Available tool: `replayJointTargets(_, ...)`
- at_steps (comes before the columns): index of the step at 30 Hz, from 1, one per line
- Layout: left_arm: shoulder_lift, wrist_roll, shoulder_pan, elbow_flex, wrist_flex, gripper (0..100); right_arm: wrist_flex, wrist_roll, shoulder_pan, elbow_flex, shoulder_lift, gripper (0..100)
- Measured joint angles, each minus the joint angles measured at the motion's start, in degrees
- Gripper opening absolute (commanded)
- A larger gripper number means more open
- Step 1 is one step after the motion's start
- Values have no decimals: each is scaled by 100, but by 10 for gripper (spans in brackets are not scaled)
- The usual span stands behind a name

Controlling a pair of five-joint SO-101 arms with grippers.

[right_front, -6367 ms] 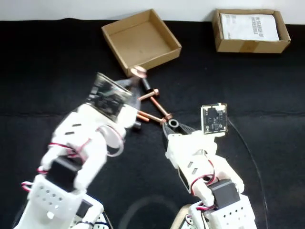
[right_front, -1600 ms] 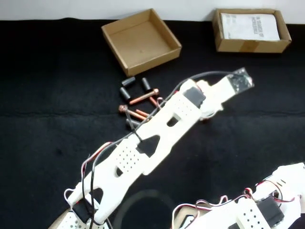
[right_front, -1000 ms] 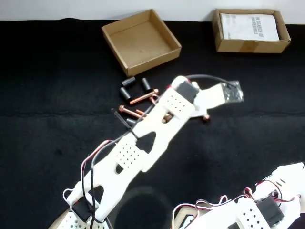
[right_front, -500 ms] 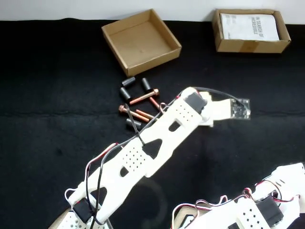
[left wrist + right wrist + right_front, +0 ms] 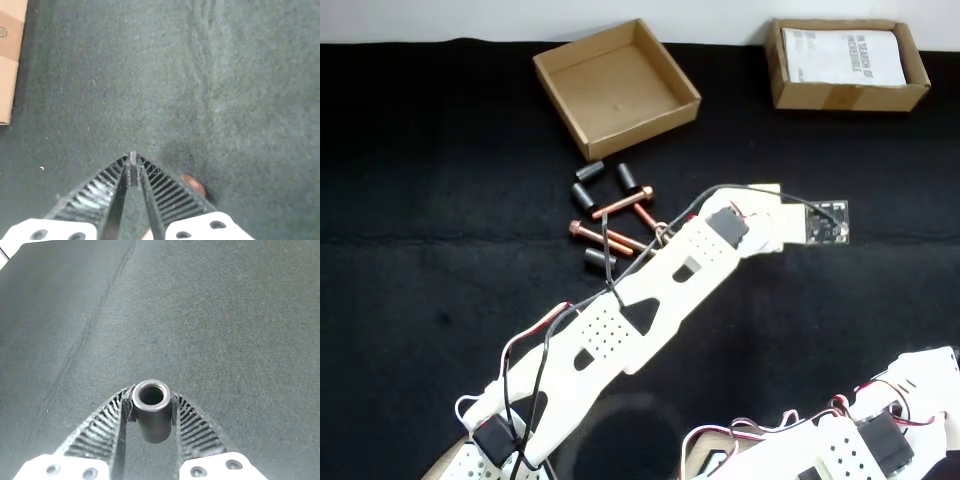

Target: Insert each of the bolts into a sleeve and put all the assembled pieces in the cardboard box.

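The right gripper (image 5: 151,397) has its ribbed fingers (image 5: 112,412) closed against the two sides of a black sleeve (image 5: 151,412). The sleeve sits between them with its open bore turned toward the wrist camera and black cloth behind it. The left gripper (image 5: 132,159) has its fingers (image 5: 165,187) pressed together at the tips, with a thin dark slit between them farther back. A copper bolt head (image 5: 193,184) peeks out just beside one finger, low on the cloth; I cannot tell whether the finger touches it.

In the high view the left arm (image 5: 660,290) stretches from the near left corner of the table (image 5: 420,220) diagonally to a spot right of its middle. Its wrist ends at a small circuit board (image 5: 825,222). The right arm (image 5: 840,450) lies folded low at the near right edge.

Just beside the left arm, around the table's middle, lie the loose parts. There are short black loose sleeves (image 5: 589,170) and several copper bolts (image 5: 620,203), some of them crossing one another, and the arm covers the ends of a few. The cardboard box (image 5: 642,133) sits open toward the far edge, left of the middle, near the parts but apart from them. A second box (image 5: 850,97) with a printed sheet in it stands at the far right corner, well apart from everything else.
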Motion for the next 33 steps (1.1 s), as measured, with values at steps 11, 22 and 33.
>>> replayJointTargets(11,-1213,-88,-167,-1055,2681,66,0,0,26,0,0,8)
replayJointTargets(22,-1363,-835,-123,-1222,3868,122,0,0,35,0,0,8)
replayJointTargets(33,-589,-1389,-132,-1222,2901,120,0,167,35,0,0,8)
